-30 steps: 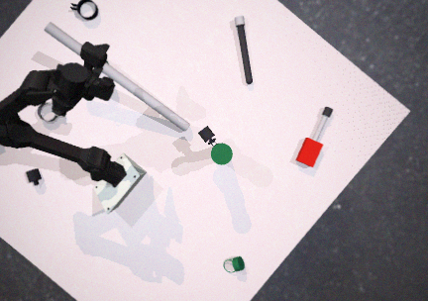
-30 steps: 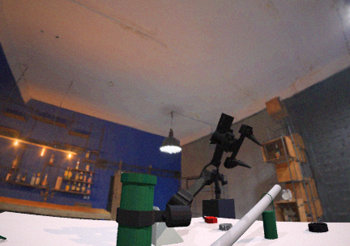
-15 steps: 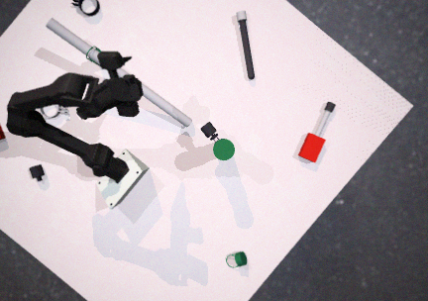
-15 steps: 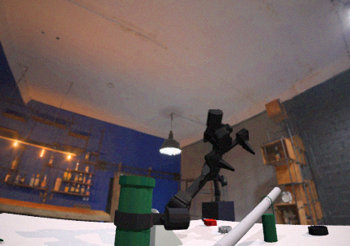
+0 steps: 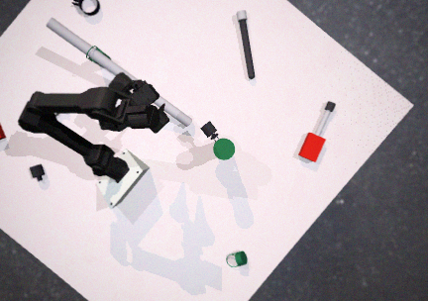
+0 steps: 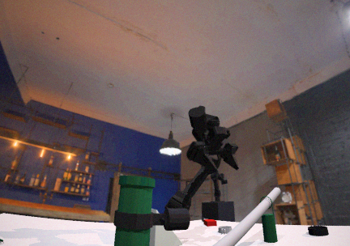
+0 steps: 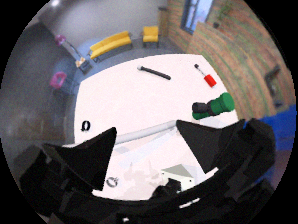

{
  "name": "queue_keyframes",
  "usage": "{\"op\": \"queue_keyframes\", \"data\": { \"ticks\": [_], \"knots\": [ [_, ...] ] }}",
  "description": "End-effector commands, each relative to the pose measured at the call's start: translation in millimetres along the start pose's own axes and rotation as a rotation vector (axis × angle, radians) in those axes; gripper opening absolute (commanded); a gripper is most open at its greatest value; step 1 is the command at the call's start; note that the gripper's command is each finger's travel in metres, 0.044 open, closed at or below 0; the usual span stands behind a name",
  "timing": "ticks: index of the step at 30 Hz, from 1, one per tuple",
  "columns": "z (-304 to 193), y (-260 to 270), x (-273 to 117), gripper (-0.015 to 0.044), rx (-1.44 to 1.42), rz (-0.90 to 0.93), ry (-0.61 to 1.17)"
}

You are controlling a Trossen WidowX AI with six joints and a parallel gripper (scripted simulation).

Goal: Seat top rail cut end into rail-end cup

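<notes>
The pale rail [image 5: 71,37] [image 6: 247,223] [image 7: 145,133] passes through the green loop cap [image 5: 93,54] on the small green post [image 6: 269,228]. In the top view its cut end stops short of the black rail-end cup [image 5: 208,128] [image 6: 177,218] [image 7: 202,108], with a visible gap. In the exterior view the rail slopes down out of frame, hiding that end. The cup hangs on the black brace band [image 6: 133,221], a little below the cap of the big green post [image 5: 224,149] [image 6: 135,198] [image 7: 223,103]. My gripper [image 5: 160,106] [image 6: 227,170] [image 7: 146,126] is open and empty, above the rail's cut-end half.
A dark rod [image 5: 247,47] [image 7: 155,73] and a red-handled tool [image 5: 312,147] [image 7: 209,80] lie beyond the rail. A black ring [image 5: 89,4] [image 7: 85,125] lies near its far end. A green cap [image 5: 240,258] and a small black part [image 5: 37,171] lie on the table. The white wedge [image 5: 139,172] stands at the arm's base.
</notes>
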State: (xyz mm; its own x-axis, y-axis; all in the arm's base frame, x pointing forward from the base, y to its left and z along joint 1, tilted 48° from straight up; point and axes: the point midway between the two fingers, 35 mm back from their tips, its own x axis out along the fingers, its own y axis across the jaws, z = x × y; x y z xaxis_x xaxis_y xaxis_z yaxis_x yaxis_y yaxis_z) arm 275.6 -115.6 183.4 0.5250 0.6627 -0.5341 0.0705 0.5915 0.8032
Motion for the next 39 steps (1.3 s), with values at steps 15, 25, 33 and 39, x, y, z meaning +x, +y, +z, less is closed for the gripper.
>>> {"op": "queue_keyframes", "data": {
  "ticks": [15, 25, 33, 39],
  "knots": [
    [3.9, -69.3, 7.0, 0.0440, -0.642, -0.034, 0.071],
    [16.8, -170.2, 22.7, 0.0440, -1.535, -0.095, 0.157],
    [16.9, -171.9, 23.0, 0.0440, -1.550, -0.096, 0.160],
    [9.0, -174.7, 37.2, 0.0440, -1.550, -0.096, 0.159]
  ]
}}
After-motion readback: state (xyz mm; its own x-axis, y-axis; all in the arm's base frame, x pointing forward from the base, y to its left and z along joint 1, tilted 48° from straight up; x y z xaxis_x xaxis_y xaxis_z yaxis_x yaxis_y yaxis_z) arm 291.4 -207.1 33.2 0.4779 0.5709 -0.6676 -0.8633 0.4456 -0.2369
